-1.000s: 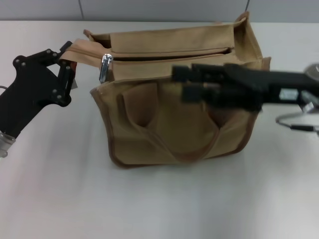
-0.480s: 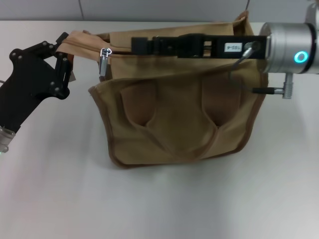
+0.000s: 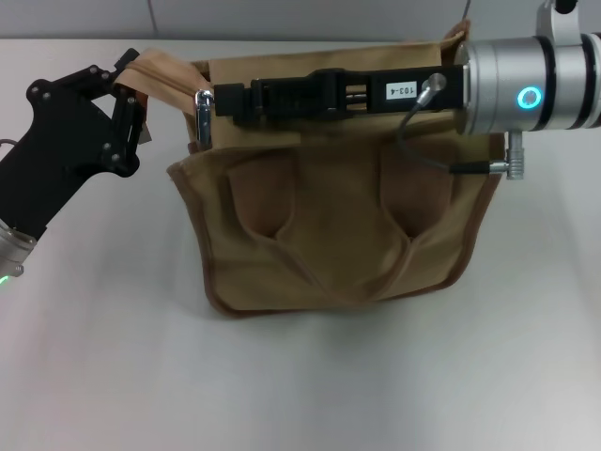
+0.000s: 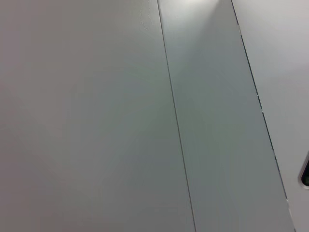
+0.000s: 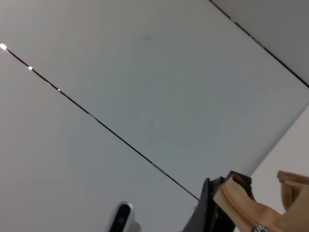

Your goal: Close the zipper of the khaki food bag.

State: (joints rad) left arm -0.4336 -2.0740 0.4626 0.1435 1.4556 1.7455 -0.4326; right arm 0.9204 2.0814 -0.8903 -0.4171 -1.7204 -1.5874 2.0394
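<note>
The khaki food bag [image 3: 329,225] stands on the white table in the head view, handles hanging down its front. The zipper's silver pull tab [image 3: 202,117] hangs at the left end of the top edge. My right gripper [image 3: 223,99] lies along the bag's top from the right and hides most of the zipper line. Its tip is just right of the pull tab. My left gripper [image 3: 131,99] is shut on the bag's left end flap [image 3: 160,73], which also shows in the right wrist view [image 5: 239,195].
The white table [image 3: 300,376] stretches in front of and beside the bag. A grey wall runs behind it [image 3: 282,17]. The left wrist view shows only grey wall panels [image 4: 96,121].
My right arm has moved back from in front of the bag to lie along its top, and its tip has slid left towards the pull tab. My left gripper has kept hold of the flap.
</note>
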